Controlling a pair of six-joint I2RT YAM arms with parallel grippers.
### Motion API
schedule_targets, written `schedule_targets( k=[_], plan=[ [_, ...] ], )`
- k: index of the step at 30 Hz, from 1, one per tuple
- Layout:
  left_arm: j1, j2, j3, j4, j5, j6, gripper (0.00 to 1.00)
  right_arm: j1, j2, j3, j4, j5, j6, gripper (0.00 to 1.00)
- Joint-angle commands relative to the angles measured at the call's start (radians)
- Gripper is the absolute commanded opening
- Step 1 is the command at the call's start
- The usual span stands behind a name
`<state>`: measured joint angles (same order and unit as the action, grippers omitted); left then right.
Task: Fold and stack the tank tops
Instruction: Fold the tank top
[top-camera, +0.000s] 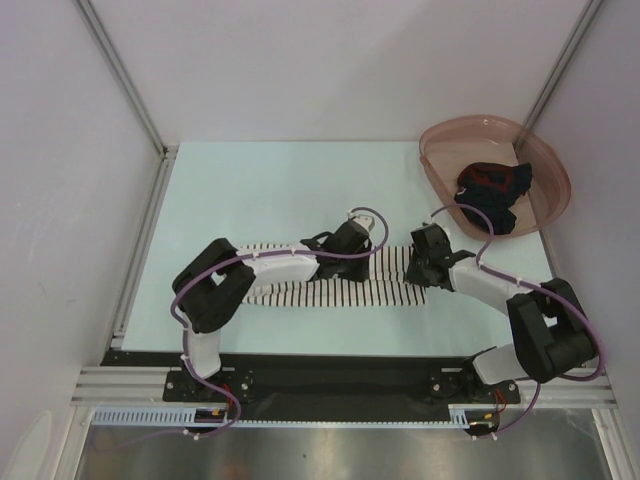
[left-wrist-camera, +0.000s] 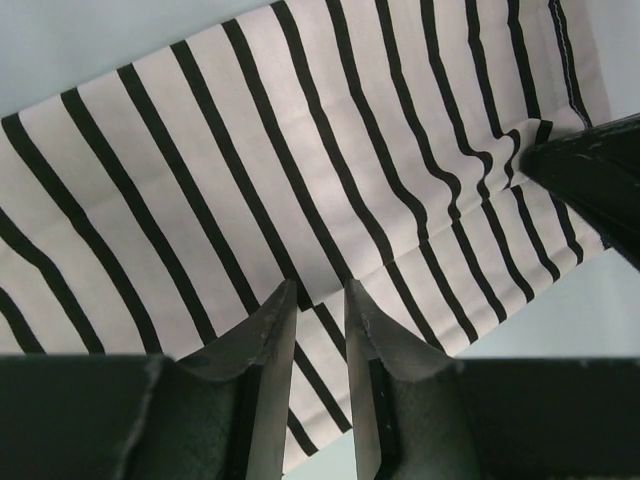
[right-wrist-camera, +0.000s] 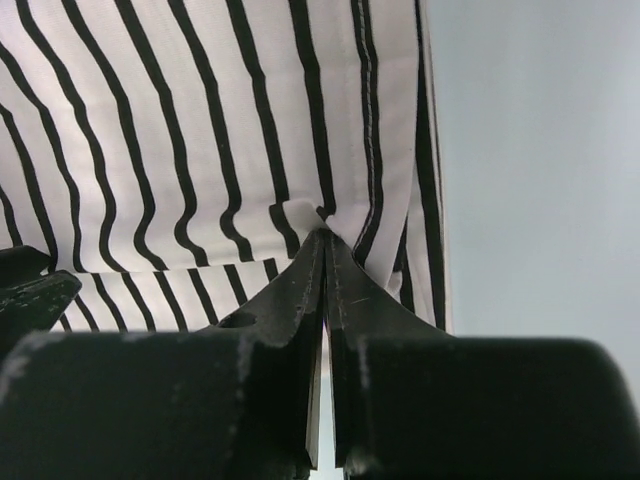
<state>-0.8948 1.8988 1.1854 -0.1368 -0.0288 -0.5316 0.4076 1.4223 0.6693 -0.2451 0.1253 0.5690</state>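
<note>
**STRIPED TOP: RIGHT PINCH SET, LEFT FINGERS APART**

The right gripper (right-wrist-camera: 322, 234) has its fingers pressed together on a small tuck of the striped tank top (right-wrist-camera: 200, 120). The tuck sits just inside the stitched edge, with bare table (right-wrist-camera: 540, 150) beyond it. The left gripper (left-wrist-camera: 320, 298) has its fingers standing a narrow gap apart. Their tips are down at the cloth beside a crease, and no fabric is seen caught between them.

In the top view the striped top lies flat with its long axis running across the table, left to right. The right gripper holds the right-hand end. The left gripper is near the middle of the length, midway between the far and near edges. Most of the cloth therefore lies leftward of both sets of fingers.

Judgement: a lengthwise fold would carry the pinched end leftward along that axis. The left fingers must close first if both arms are to lift together.

The dark tank top (top-camera: 490, 197) lies bunched in the pink basin (top-camera: 432, 165), well apart, nearer the right arm.
</note>
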Motion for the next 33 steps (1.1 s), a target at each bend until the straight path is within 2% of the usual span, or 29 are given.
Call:
schedule_targets(
  k=[1, 5, 13, 18, 22, 25, 26, 33],
  plan=[
    [-0.003, 0.013, -0.024, 0.060, 0.012, -0.030, 0.30, -0.010, -0.051, 0.036, -0.049, 0.053, 0.017, 0.05],
    [-0.003, 0.023, -0.062, 0.091, 0.009, -0.042, 0.30, -0.010, -0.052, 0.088, -0.076, 0.053, -0.009, 0.05],
    [-0.003, 0.029, -0.093, 0.115, -0.003, -0.059, 0.29, -0.076, 0.021, 0.030, -0.002, -0.004, 0.029, 0.05],
    [-0.003, -0.043, -0.105, 0.079, -0.042, -0.033, 0.35, -0.110, -0.022, 0.003, 0.012, 0.002, 0.046, 0.07],
    [-0.004, -0.186, -0.142, -0.003, -0.114, -0.024, 0.43, -0.104, -0.052, 0.026, -0.029, -0.009, -0.003, 0.09],
    [-0.003, -0.324, -0.222, -0.032, -0.172, -0.030, 0.49, -0.105, -0.080, 0.038, -0.045, -0.044, -0.041, 0.05],
    [-0.003, -0.361, -0.248, -0.040, -0.186, -0.037, 0.51, -0.105, -0.089, 0.038, -0.045, -0.049, -0.047, 0.09],
    [0.005, -0.694, -0.519, -0.151, -0.278, -0.177, 0.61, -0.090, -0.135, 0.038, -0.017, -0.053, -0.084, 0.11]
  ],
)
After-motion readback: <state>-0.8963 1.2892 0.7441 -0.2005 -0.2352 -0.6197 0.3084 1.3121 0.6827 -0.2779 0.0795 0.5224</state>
